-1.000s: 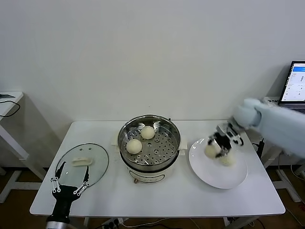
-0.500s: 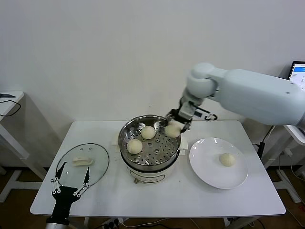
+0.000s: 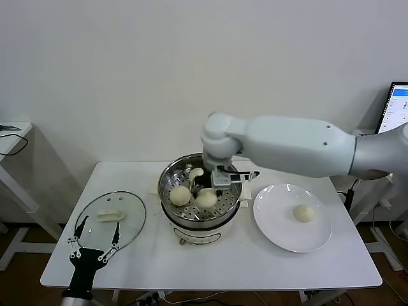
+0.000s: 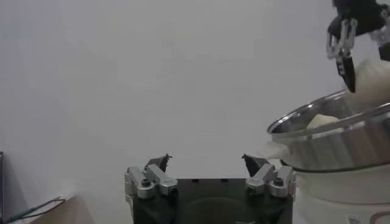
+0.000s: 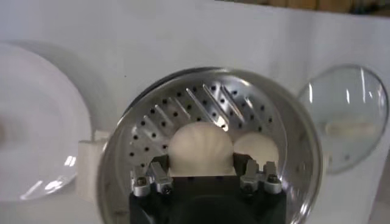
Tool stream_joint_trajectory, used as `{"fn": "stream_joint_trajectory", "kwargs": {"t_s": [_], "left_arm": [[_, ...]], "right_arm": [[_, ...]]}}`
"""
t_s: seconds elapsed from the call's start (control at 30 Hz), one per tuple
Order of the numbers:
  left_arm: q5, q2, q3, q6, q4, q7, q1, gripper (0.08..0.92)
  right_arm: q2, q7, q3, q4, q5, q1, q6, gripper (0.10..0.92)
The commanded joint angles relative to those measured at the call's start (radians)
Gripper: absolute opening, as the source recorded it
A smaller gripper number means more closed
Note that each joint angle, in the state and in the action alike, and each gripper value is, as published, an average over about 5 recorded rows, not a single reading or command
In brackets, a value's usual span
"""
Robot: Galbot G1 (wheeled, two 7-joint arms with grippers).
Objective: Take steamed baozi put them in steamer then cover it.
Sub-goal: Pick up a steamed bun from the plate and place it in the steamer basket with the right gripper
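The open top of the round shiny stainless-steel steamer (image 3: pixel 199 191) is largely blocked by the right gripper (image 3: pixel 205 189) and its white arm, reaching in from the right. Two cream-white round baozi (image 3: pixel 180 195) occupy the perforated tray; a third is held over it by the right gripper. The tray's near-right part is left bare.

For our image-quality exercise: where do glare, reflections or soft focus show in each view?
Head view: evenly lit; the steamer rim shines, and the cover reflects faintly. Left wrist view: pale and hazy, the left gripper dark against a washed-out wall. Right wrist view: bright glints on the perforated tray, a soft-edged plate, and the baozi at the right gripper looks slightly blurred.
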State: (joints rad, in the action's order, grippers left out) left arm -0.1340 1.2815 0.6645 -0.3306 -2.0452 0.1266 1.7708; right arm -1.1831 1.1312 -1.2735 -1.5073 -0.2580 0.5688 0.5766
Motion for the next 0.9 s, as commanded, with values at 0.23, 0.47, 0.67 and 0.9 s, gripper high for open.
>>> {"fn": "stream_joint_trajectory", "kwargs": {"t_s": [0.23,0.47,0.67,0.9], "left_arm": [[-0.001,0.003,0.0,-0.006,0.005,-0.001,0.001,0.823],[-0.007,0.006,0.0,-0.015,0.012,0.006,-0.003,0.823],[-0.01,0.007,-0.001,-0.02,0.02,0.01,-0.007,0.823],[-0.011,0.007,-0.001,-0.022,0.025,0.011,-0.012,0.823]], "right_arm": [[-0.056,0.012,0.008,0.018,-0.118,-0.089,0.072,0.703],[-0.047,0.019,0.005,0.021,-0.136,-0.093,0.071,0.708],[-0.047,0.015,0.004,0.022,-0.151,-0.095,0.068,0.763],[-0.039,0.003,0.028,0.025,-0.156,-0.099,0.061,0.821]]}}
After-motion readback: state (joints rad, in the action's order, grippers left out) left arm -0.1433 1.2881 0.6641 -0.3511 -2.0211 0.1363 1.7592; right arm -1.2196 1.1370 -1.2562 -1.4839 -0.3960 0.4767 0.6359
